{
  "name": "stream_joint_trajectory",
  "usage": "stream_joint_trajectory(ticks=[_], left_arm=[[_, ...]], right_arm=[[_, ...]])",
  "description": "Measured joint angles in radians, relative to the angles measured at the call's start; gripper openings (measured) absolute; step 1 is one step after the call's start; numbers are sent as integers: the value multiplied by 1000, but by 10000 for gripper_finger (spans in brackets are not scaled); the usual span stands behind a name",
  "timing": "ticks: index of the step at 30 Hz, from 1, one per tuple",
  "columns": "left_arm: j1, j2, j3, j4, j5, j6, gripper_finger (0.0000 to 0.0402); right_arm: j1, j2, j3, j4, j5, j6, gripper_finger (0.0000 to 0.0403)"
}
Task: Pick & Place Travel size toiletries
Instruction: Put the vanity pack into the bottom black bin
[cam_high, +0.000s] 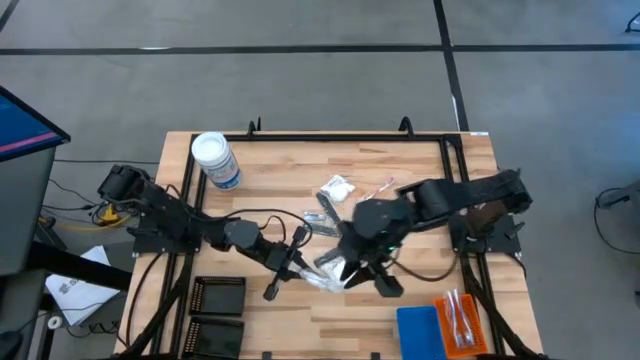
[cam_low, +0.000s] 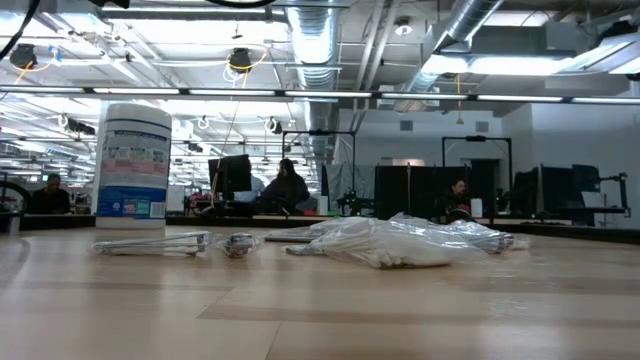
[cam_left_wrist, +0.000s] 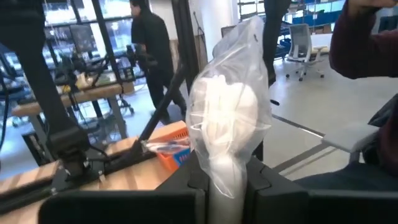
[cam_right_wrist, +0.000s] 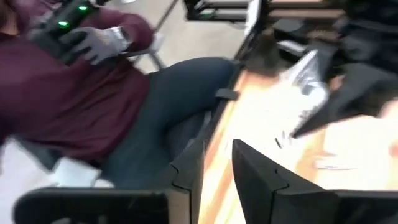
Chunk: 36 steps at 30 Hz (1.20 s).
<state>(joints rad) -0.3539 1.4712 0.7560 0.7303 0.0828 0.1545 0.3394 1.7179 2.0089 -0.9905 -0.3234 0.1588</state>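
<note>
My left arm reaches in low from the counter's (cam_high: 420, 300) left edge, elbow bent, and my left tool (cam_high: 281, 273) sits near the front middle; its fingers (cam_left_wrist: 261, 180) are pressed together on a clear bag of white toiletries (cam_left_wrist: 230, 118), pinched at the bag's neck and standing upright; my right arm stretches in from the right, and my right tool (cam_high: 372, 277) hangs just beside the left, fingers (cam_right_wrist: 261, 168) a little apart with nothing between them; more wrapped toiletries (cam_low: 390, 243) lie heaped mid-counter; the white-lidded jar (cam_high: 215, 160) stands at the back left, its label too blurred to read; a person in a maroon sleeve (cam_right_wrist: 56, 93) sits beyond the counter.
</note>
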Motion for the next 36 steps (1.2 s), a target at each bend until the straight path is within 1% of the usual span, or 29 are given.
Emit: stream_joint_trajectory(ticks=[2, 4, 6, 7, 9, 11, 12, 14, 16, 18, 20, 22, 24, 28, 30, 32, 33, 36], left_arm=[[-6, -25, 0, 3, -1, -26, 17], [-22, -60, 0, -6, -3, -50, 17], [-51, -103, 0, -31, -2, -64, 17], [-68, -133, 0, -59, -1, -74, 17], [-109, -203, 0, -110, -3, -88, 17], [-162, -278, 1, -168, -47, -88, 17], [-196, -314, 1, -199, -88, -85, 17], [-272, -370, 1, -261, -218, -71, 17], [-356, -403, 1, -301, -388, -40, 17], [-435, -413, 1, -313, -560, -12, 17], [-499, -411, 1, -313, -686, 4, 17], [-543, -409, 1, -316, -756, 11, 17], [-570, -406, 1, -313, -790, 9, 17], [-589, -404, 1, -300, -812, 18, 17], [-588, -405, 1, -295, -834, 30, 17], [-580, -405, 1, -296, -847, 42, 17], [-574, -405, 1, -296, -847, 43, 17], [-556, -404, 1, -296, -845, 44, 16]], right_arm=[[30, -25, 19, -28, 114, -27, 89], [66, -45, 19, -46, 251, -70, 94], [103, -49, 7, -32, 393, -107, 96], [118, -49, -9, -17, 444, -130, 97], [140, -47, -56, 32, 487, -186, 96], [146, -47, -120, 108, 494, -223, 94], [143, -47, -161, 157, 494, -244, 92], [126, -47, -265, 273, 498, -295, 87], [98, -43, -376, 436, 498, -347, 79], [65, -50, -482, 638, 493, -396, 69], [16, -59, -571, 853, 438, -435, 58], [-37, -58, -629, 1017, 353, -444, 48], [-93, -56, -654, 1157, 238, -423, 39], [-201, -59, -652, 1377, -75, -327, 31], [-229, -59, -652, 1432, -195, -282, 31], [-234, -55, -652, 1421, -267, -275, 36], [-231, -48, -652, 1411, -281, -283, 40], [-208, -39, -655, 1382, -281, -290, 55]])
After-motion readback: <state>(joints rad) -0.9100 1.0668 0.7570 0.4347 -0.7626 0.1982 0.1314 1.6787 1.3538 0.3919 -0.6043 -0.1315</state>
